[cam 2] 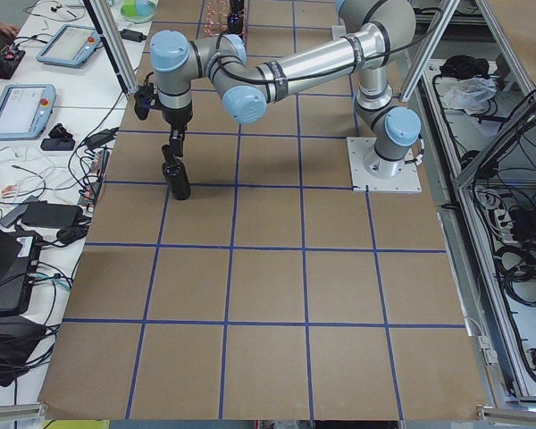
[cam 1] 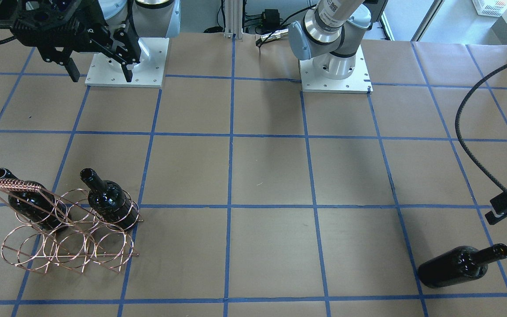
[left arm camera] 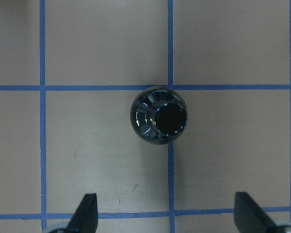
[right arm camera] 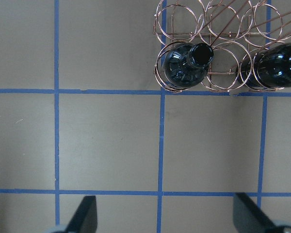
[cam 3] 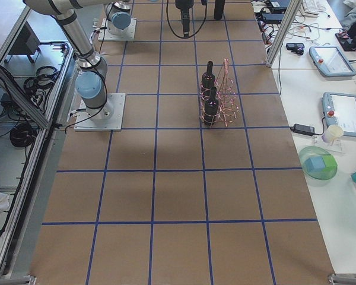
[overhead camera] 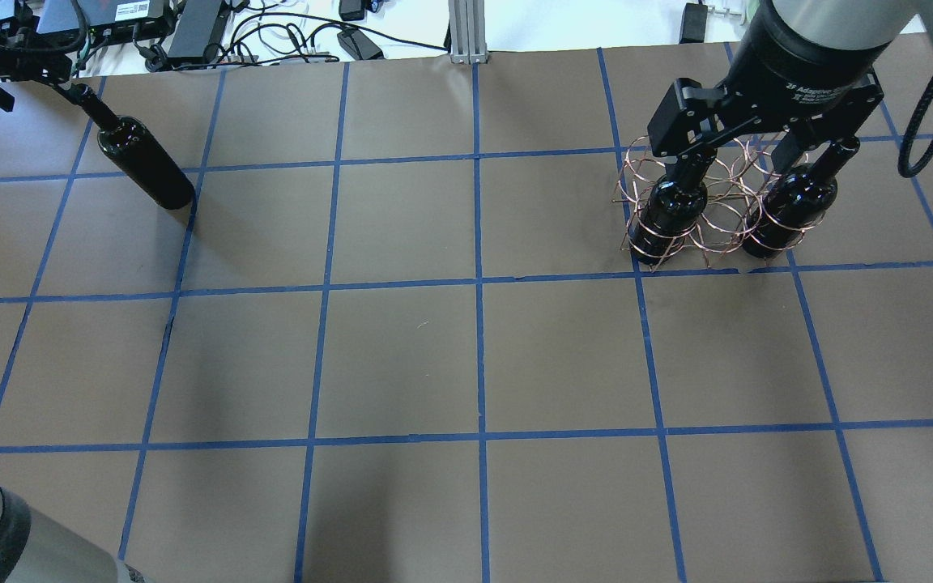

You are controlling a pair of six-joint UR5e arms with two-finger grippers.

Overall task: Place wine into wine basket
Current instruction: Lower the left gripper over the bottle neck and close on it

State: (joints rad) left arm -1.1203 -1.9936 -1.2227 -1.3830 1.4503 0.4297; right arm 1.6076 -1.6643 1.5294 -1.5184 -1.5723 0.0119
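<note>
One wine bottle (overhead camera: pixel 146 162) stands upright on the table at the far left, apart from the basket; it also shows in the front view (cam 1: pixel 460 266). My left gripper (left arm camera: pixel 167 213) is open and empty above it, and the bottle's mouth (left arm camera: pixel 170 120) shows just ahead of the fingers. The copper wine basket (overhead camera: pixel 713 212) stands at the far right and holds two more bottles (overhead camera: pixel 669 214) (overhead camera: pixel 790 206) upright in its near row. My right gripper (overhead camera: pixel 766 154) hovers open and empty above the basket. In the right wrist view the basket (right arm camera: pixel 218 48) lies ahead of the fingers.
The brown paper table has a blue tape grid. The two arm bases (cam 1: pixel 126 61) (cam 1: pixel 335 70) stand on white plates at the robot's side. A black cable (cam 1: pixel 464 132) loops down to the left wrist. Cables and boxes (overhead camera: pixel 191 32) lie beyond the far edge.
</note>
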